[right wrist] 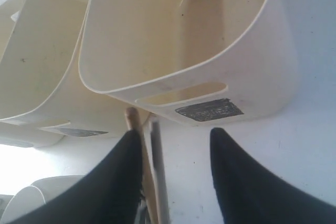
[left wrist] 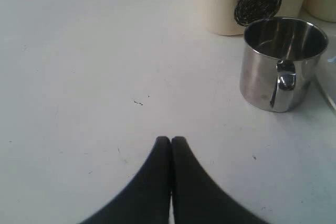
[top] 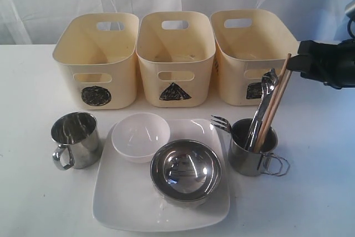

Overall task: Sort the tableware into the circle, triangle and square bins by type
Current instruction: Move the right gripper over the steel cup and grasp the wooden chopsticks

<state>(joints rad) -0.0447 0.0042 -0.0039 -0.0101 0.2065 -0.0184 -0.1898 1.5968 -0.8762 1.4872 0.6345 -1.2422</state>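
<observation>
Nearest lay a large square white plate (top: 127,203) bearing a steel bowl (top: 186,170) and a small white bowl (top: 140,135). A left steel mug (top: 75,137) stood empty; a right steel mug (top: 252,154) held metal cutlery (top: 263,104) and wooden chopsticks (top: 274,104). Three cream plastic tubs (top: 147,81) stood behind. The left gripper (left wrist: 170,140) was closed and empty. The right gripper (right wrist: 175,132) was parted at the chopstick tops, gripping nothing.

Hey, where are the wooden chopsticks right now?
In the exterior view the chopsticks lean in the right-hand steel mug with the cutlery, beside the white plate and in front of the square-marked bin.
</observation>
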